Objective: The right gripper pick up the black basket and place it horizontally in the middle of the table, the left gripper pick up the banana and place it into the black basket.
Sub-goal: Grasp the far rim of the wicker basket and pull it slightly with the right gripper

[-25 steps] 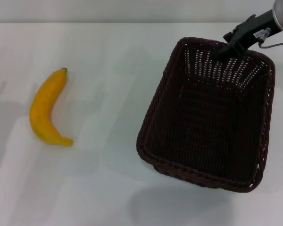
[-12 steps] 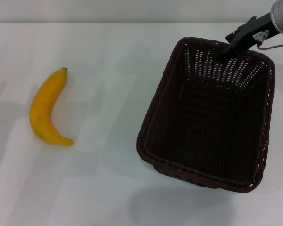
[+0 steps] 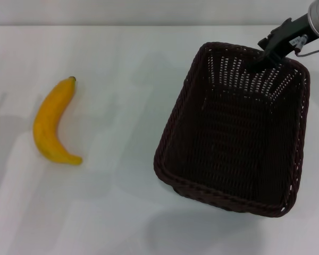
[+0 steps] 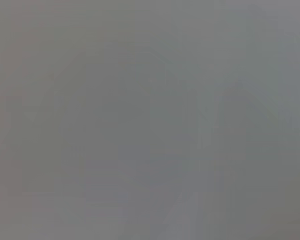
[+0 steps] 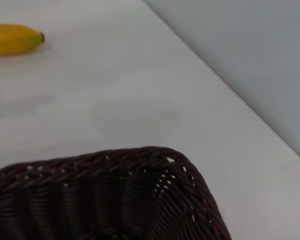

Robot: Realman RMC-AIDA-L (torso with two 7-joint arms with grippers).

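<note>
The black basket [image 3: 236, 125] sits skewed on the table's [image 3: 122, 212] right side. My right gripper [image 3: 261, 55] is at its far rim (grip unclear). I'd clamp there, then lift. The banana [image 3: 52, 121] waits left.

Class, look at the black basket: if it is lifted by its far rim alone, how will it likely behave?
The black basket looks like stiff woven wicker, so it should probably hold its shape. Its open weave suggests it is light for its size. The right claw sits at the far rim only, off-centre, so the long body may well swing or tilt downward when raised.
</note>
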